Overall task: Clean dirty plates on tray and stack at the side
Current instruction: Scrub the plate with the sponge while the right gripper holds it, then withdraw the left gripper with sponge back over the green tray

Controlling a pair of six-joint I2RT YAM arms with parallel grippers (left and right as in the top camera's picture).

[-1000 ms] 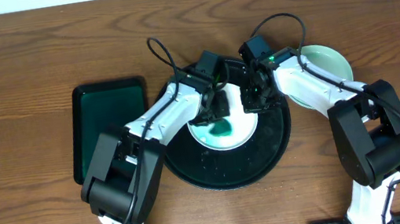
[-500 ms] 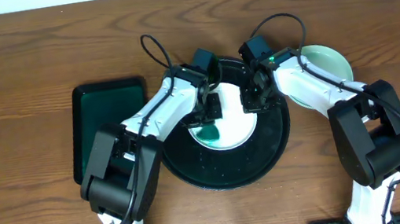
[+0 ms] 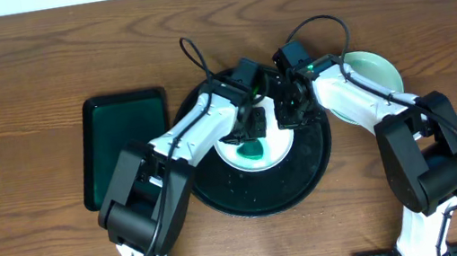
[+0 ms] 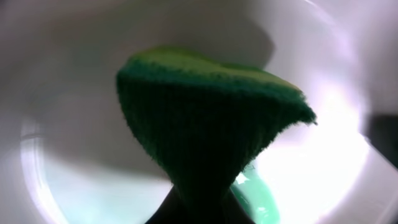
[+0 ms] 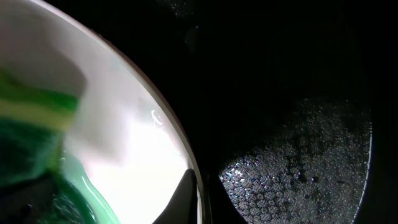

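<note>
A white plate with a teal-green smear lies in the round black tray. My left gripper is shut on a green sponge and presses it onto the plate. My right gripper is shut on the plate's right rim, one finger inside and one outside. The right wrist view shows the plate, the sponge and the wet tray. A pale mint plate sits outside the tray at the right. A third plate is not visible.
A rectangular black tray with a green inside lies left of the round tray. Both arms cross over the round tray's back half. Soapy droplets cover the tray floor beside the plate.
My left gripper swung left over the plate with the sponge, then back right toward its middle. The right gripper has stayed on the rim.
</note>
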